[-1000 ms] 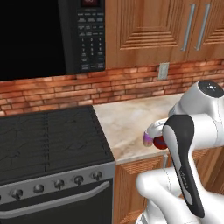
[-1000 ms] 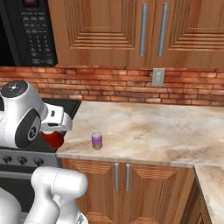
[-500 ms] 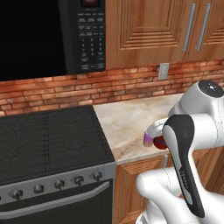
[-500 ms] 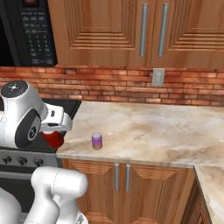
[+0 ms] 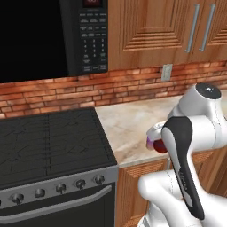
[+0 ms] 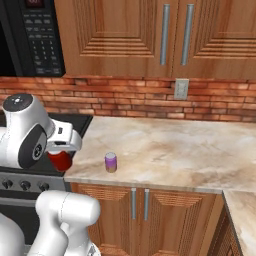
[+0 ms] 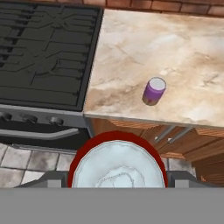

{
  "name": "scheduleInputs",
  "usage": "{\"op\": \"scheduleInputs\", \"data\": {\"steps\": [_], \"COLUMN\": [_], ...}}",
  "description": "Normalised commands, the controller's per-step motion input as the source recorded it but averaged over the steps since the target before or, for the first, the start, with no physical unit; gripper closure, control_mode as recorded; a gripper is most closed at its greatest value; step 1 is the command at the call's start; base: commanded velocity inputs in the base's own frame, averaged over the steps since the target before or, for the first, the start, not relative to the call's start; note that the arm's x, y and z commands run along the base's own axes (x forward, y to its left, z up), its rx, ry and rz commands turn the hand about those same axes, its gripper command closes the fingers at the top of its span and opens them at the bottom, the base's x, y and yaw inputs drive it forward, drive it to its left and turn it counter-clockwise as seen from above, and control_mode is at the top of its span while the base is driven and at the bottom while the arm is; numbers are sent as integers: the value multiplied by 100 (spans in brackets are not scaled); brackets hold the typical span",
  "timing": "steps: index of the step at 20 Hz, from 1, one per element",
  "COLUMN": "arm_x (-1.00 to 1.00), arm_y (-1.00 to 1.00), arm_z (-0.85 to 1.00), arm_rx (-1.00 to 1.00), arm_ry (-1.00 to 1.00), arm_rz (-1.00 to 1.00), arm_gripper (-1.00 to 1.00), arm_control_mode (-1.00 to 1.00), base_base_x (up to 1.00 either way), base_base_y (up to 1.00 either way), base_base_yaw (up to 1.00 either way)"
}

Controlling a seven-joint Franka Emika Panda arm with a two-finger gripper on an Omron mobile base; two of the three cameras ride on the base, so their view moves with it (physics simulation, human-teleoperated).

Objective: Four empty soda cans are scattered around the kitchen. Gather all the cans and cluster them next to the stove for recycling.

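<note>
Red soda can [image 6: 60, 160] pinched in the gripper [image 6: 62, 156] above the counter's front edge by the stove [image 5: 44, 146], purple soda can [image 7: 154, 91] upright on the beige counter [image 6: 170, 150], at 1 o'clock in the hand view

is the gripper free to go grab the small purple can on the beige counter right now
Probably not: the gripper is shut on a red can. The purple can stands alone on the counter, unobstructed.

We see our arm [image 5: 190, 146] as glossy white rounded shells, a long black panel down one link, grey joint caps, and a white hand housing [image 6: 64, 141].
</note>
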Motion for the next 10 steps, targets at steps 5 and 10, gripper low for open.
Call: {"op": "scheduleInputs", "data": {"steps": [5,10], "arm_x": [11,15], "arm_y": [21,12], "arm_z": [-39,-30], "arm_rx": [-1,0], "arm_ry": [3,3], "arm_rz": [0,-1], "arm_gripper": [100,100], "arm_control_mode": [-100,-100], "base_base_x": [0,0], "base_base_y": [0,0], "base_base_yaw": [0,0]}}
